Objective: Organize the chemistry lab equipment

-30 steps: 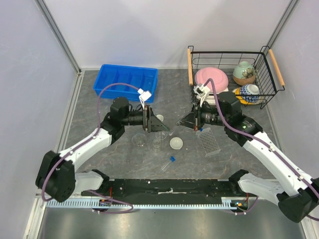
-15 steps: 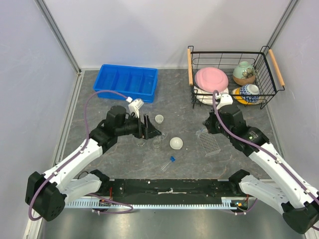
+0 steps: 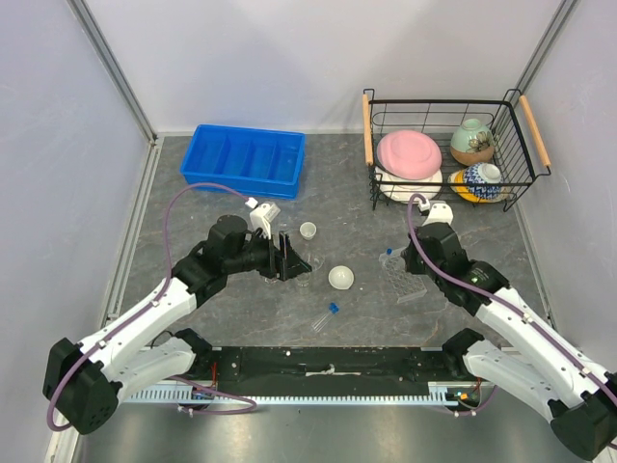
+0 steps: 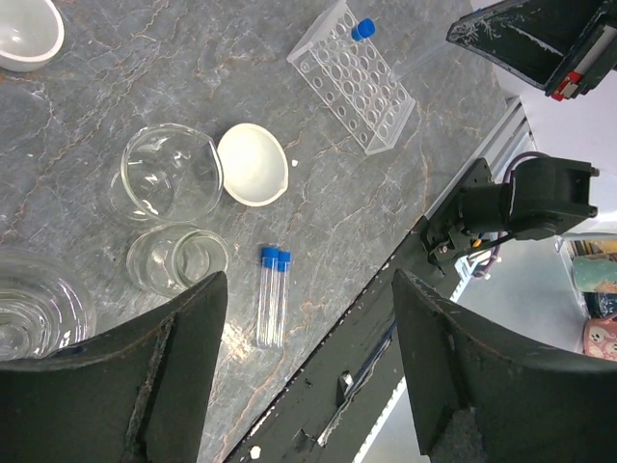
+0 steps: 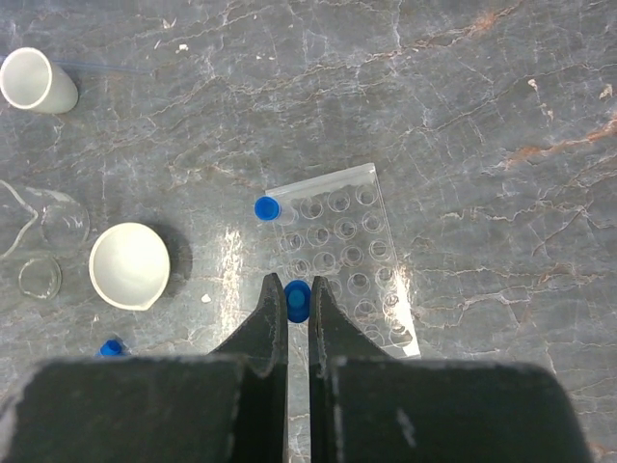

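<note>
The right gripper (image 5: 298,283) is clamped on a blue-capped tube (image 5: 298,303), holding it upright over the edge of the clear plastic rack (image 5: 343,253) that lies on the grey marbled table (image 3: 357,217); whether the tube's foot has entered a hole cannot be told. A second capped tube (image 5: 267,208) stands in a corner hole of the rack. The left gripper (image 4: 308,285) hangs well to the left of the rack with its fingers spread wide and nothing between them. Between that gripper and the rack sits a white dish (image 4: 253,164), apart from the rack. Left of the dish, further from the rack, stand a glass beaker (image 4: 172,176), which nearly touches the dish, and a smaller beaker (image 4: 178,258). A pair of tubes (image 4: 272,294), both blue-capped, lies flat side by side on the table, left of the rack and nearer the arm bases. A smaller white dish (image 3: 308,230) rests further off on the rack's left, toward the back. Behind the rack stands a wire basket (image 3: 367,130) holding a pink plate (image 3: 409,151), and far to the rack's left, at the back, sits a blue tray (image 3: 246,159).
</note>
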`<action>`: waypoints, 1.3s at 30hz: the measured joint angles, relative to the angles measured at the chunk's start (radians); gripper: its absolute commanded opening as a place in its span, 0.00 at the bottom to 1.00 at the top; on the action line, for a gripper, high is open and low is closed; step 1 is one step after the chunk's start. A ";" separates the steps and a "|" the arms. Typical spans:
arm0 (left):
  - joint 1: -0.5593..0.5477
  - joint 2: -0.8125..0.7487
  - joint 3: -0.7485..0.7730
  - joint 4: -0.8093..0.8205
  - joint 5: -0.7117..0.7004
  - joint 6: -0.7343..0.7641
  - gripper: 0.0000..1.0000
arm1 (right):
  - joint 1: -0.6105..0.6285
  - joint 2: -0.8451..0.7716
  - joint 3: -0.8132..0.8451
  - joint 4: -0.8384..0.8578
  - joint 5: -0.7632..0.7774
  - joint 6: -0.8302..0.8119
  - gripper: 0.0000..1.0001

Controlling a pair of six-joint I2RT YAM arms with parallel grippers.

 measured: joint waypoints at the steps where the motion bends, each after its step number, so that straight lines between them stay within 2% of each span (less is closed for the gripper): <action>1: -0.002 -0.001 -0.002 0.001 -0.005 0.000 0.75 | 0.003 -0.002 -0.004 0.008 0.006 0.003 0.00; 10: -0.015 -0.018 -0.011 0.001 -0.023 0.000 0.74 | 0.033 0.012 -0.088 0.101 0.093 0.044 0.00; 39: -0.039 -0.039 -0.011 0.000 -0.066 0.001 0.72 | 0.174 0.180 -0.090 0.228 0.265 0.048 0.00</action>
